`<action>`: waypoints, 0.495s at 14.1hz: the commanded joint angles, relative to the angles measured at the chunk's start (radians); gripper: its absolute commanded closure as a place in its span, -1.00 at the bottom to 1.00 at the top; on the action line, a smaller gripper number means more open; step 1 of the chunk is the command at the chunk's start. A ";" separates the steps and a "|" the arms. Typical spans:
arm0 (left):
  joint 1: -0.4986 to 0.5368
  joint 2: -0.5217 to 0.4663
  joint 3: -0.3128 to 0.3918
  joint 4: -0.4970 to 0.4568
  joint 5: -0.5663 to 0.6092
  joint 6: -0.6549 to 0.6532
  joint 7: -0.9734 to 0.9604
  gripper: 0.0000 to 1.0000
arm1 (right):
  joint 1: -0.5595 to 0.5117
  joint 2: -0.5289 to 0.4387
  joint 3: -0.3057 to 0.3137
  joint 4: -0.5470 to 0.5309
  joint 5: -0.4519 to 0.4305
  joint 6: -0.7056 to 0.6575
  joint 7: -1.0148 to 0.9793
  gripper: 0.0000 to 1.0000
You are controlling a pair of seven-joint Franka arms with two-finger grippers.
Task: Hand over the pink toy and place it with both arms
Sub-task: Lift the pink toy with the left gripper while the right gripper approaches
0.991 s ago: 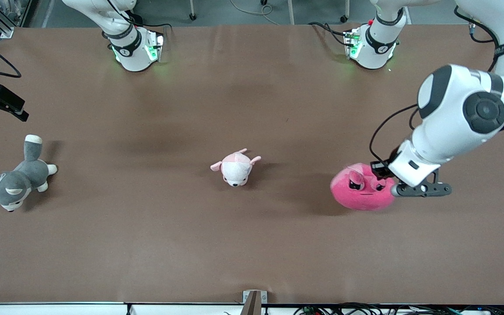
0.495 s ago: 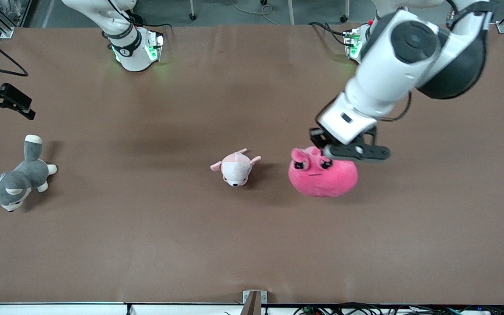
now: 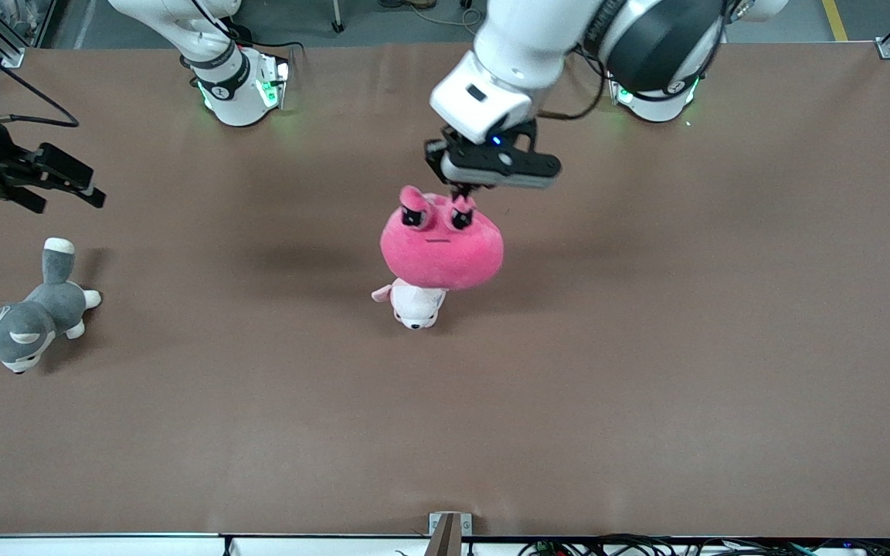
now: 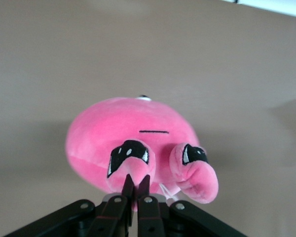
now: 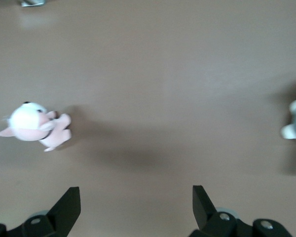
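The left claw (image 3: 461,191) pinches one small ear of the round hot-pink plush toy with angry black eyes (image 3: 442,249), which dangles over the pale pink-and-white plush puppy (image 3: 414,306) on the brown table (image 3: 646,386). It looks light and squashy, so the body offers the better hold. A second ago it hung toward the left arm's end. The right claw (image 3: 66,188), spread wide, moves inward, toward the middle of the table.

Hot-pink toy (image 3: 442,251) with black eyes, pale pink-and-white puppy (image 3: 414,305), grey-and-white husky (image 3: 24,320), brown table (image 3: 646,386).
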 commanded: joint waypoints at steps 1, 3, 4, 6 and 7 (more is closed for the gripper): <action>-0.056 0.031 0.002 0.038 -0.053 0.087 -0.128 1.00 | 0.021 0.021 -0.003 0.001 0.110 -0.013 0.006 -0.90; -0.085 0.042 0.002 0.038 -0.072 0.148 -0.220 1.00 | 0.043 0.028 -0.003 0.001 0.183 -0.016 0.007 -0.90; -0.100 0.051 0.002 0.040 -0.072 0.173 -0.263 1.00 | 0.054 0.034 -0.003 0.001 0.235 -0.028 0.007 -0.85; -0.128 0.070 0.004 0.044 -0.072 0.245 -0.381 1.00 | 0.078 0.048 -0.003 0.001 0.285 -0.037 0.007 -0.71; -0.136 0.084 0.002 0.049 -0.074 0.271 -0.429 1.00 | 0.092 0.050 -0.003 0.001 0.288 -0.036 0.007 -0.68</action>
